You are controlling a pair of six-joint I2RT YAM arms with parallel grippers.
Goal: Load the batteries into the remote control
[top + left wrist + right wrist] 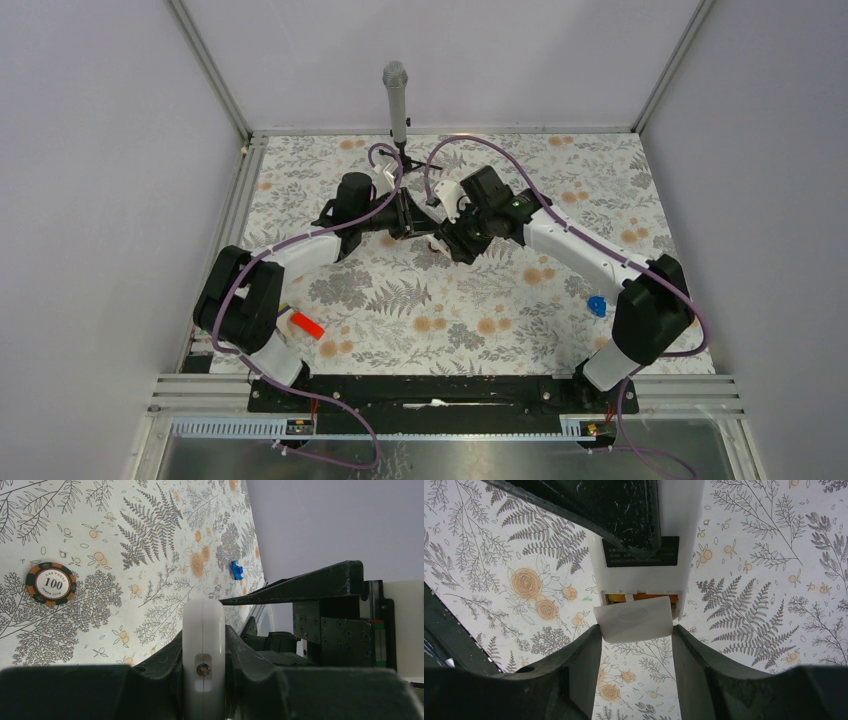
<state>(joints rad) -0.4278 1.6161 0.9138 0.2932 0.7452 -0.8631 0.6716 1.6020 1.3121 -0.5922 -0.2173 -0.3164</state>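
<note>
I see the fern-print desk (400, 310) across the floor of the cell. My left arm (300, 248) and right arm (585, 250) both reach in and meet over its far middle. The left jaws are pinching the remote control (203, 630) by its flat faces, holding it on edge above the desk, its white side toward the wrist camera. From the right wrist I see the remote's white back with a black label and an open compartment, where the copper-orange of the batteries (646, 598) shows inside. The right jaws are pinching a small white cover (634, 622), which overlaps the compartment's open end in that view. On the desk, a red block (306, 325) lies near the left arm's base, a poker chip (51, 583) lies flat, and a small blue piece (597, 305) sits near the right arm.
</note>
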